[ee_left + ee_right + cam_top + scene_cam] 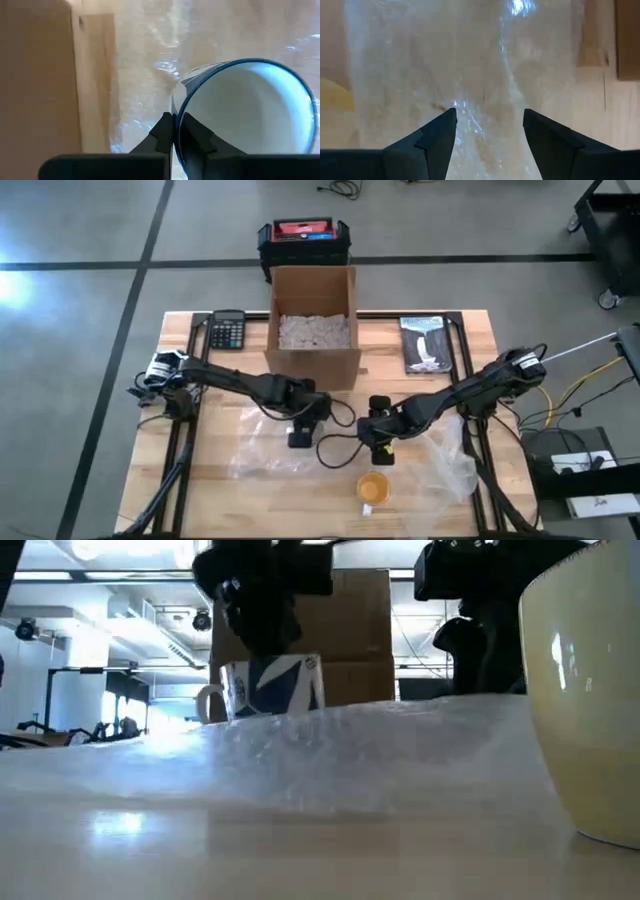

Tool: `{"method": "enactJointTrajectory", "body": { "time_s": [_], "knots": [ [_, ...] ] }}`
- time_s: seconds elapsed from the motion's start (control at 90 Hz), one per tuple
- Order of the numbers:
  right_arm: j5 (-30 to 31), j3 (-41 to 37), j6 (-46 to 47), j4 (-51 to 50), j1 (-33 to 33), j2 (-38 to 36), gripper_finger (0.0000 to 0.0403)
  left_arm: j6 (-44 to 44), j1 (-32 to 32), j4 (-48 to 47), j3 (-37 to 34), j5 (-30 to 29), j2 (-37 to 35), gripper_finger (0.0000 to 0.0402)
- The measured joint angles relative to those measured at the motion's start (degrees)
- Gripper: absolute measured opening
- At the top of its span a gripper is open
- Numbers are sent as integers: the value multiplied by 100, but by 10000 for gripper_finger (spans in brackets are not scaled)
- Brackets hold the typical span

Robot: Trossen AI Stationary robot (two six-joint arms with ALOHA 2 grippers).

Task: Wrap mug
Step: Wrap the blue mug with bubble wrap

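- Blue-and-white mug [272, 686] stands upright on the bubble wrap [330, 755] near the middle of the wooden bench [220, 490]; its print is blue shapes on white, and I cannot read any lettering on it.
- My left hand [173, 131] is pressed together on the mug's rim, one finger inside and one outside, just in front of the open cardboard box [313, 325].
- My right hand [489, 127] is spread, hovering over the wrap beside the left one, touching nothing that I can see.
- A yellow mug [372, 488] sits on the bench at the near edge, apart from both hands.
- Behind, a calculator [227, 330] lies left of the box and a book [426, 343] right of it; neither shows readable writing.
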Motion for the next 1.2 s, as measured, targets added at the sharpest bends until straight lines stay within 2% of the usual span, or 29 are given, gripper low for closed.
{"method": "enactJointTrajectory", "body": {
  "time_s": [0.1,0.233,0.422,0.578,0.744,0.878,1.033,1.2],
  "knots": [
    [2,0,-11,-8,-3,0,223,-3,6,185,13,-9,15,49],
    [-1,51,-110,-149,-16,0,232,31,-11,117,263,31,13,120],
    [-2,589,15,-1218,1,-173,245,-136,-31,-1008,1052,35,-82,211],
    [-1,631,222,-2053,248,-563,251,-407,-204,-1638,958,-197,-481,244],
    [115,-10,722,-2046,836,-1077,244,-872,-484,-1267,-93,-514,-1254,239],
    [935,-829,885,-1406,1353,-1169,232,-1135,-661,-67,-1410,-506,-1893,222],
    [2239,-1521,390,58,1612,-985,220,-1427,-756,1510,-2882,-496,-2436,203],
    [2626,-1656,-1158,1575,1514,-492,207,-1651,-758,3088,-3984,-495,-2632,187]
  ]
}}
